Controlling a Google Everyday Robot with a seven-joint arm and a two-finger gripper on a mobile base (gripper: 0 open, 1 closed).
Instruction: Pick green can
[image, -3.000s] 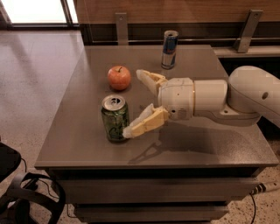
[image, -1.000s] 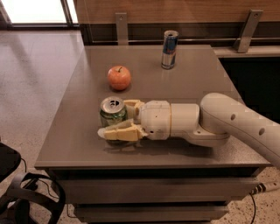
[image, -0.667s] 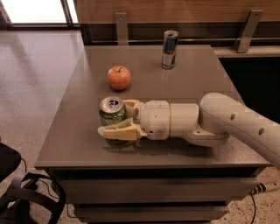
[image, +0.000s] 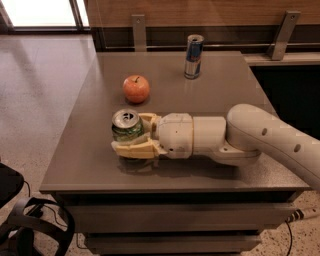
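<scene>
The green can (image: 126, 126) stands upright on the grey table (image: 215, 85), near its front left, with its silver top and pull tab showing. My gripper (image: 129, 133) reaches in from the right, low over the table, with its cream fingers (image: 134, 150) on the near and far sides of the can. The fingers press against the can's body, so the gripper is shut on it. The near finger hides the lower part of the can.
A red apple (image: 136, 88) sits just behind the can. A taller slim blue-and-silver can (image: 193, 56) stands at the back of the table. My white arm (image: 260, 137) lies across the right front of the table. A black chair (image: 30, 225) is on the floor at the lower left.
Three seconds ago the gripper hung open to the right of the can. Over the last second it has stayed around the can, almost still.
</scene>
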